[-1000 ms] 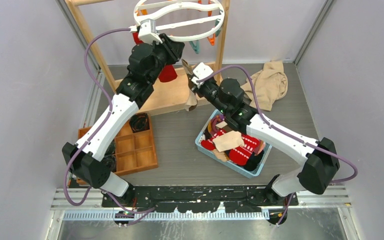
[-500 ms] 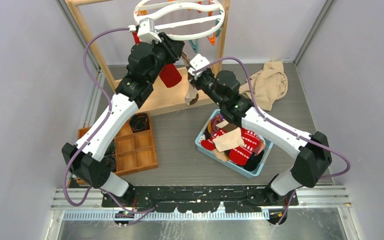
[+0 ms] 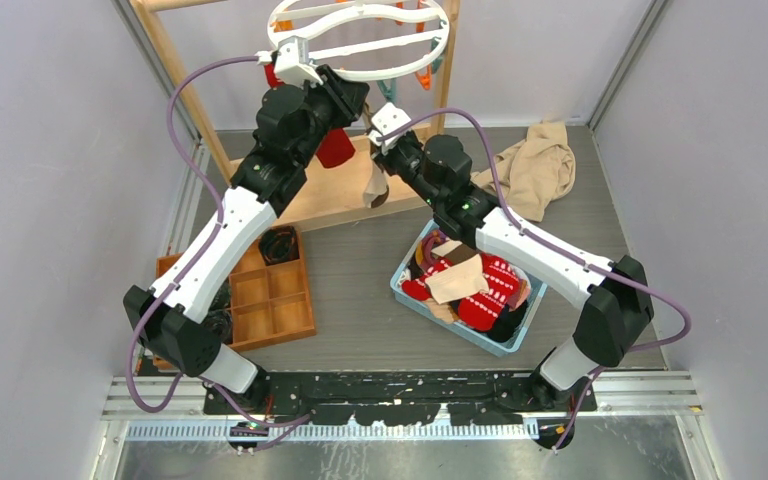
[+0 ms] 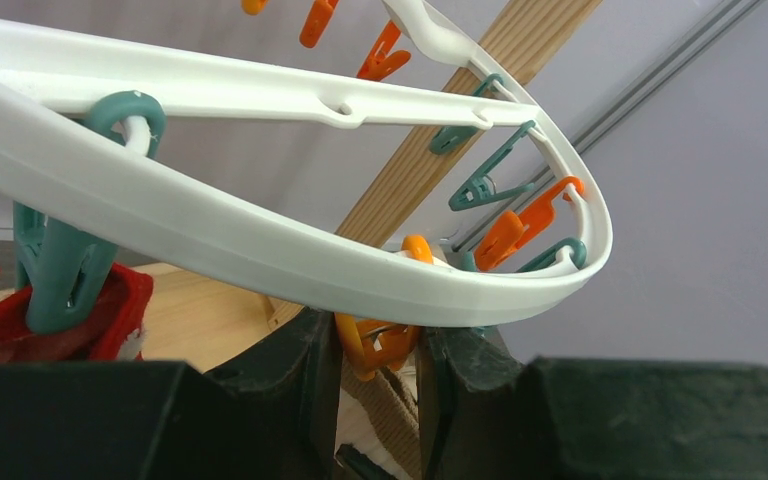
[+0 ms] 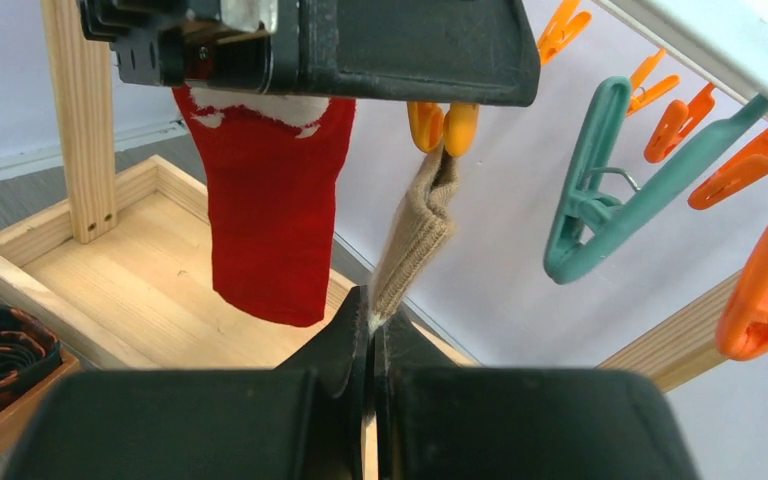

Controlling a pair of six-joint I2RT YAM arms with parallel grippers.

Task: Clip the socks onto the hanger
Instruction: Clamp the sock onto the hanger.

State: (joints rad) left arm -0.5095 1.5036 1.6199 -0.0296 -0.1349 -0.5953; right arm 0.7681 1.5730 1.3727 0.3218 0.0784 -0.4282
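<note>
The white hanger ring (image 3: 400, 72) hangs from the wooden frame. My left gripper (image 4: 378, 350) is shut on an orange clip (image 4: 380, 335) under the ring (image 4: 260, 240), squeezing it. My right gripper (image 5: 373, 325) is shut on the upper part of a tan sock (image 5: 415, 235) and the rest hangs below. The sock's top edge reaches the mouth of that orange clip (image 5: 443, 125). In the top view the sock (image 3: 376, 188) hangs below my right gripper (image 3: 378, 135). A red sock (image 5: 270, 210) hangs from a teal clip (image 4: 60, 270) beside it.
A blue basket (image 3: 407, 262) of red and other socks stands under my right arm. A beige cloth (image 3: 535, 165) lies at the back right. A wooden compartment tray (image 3: 270, 290) sits at the left. The frame's wooden post (image 3: 185, 90) and base (image 3: 340, 195) stand behind.
My right arm has moved up and to the left, carrying the tan sock to the orange clip. My left gripper has stayed on the clip at the ring.
</note>
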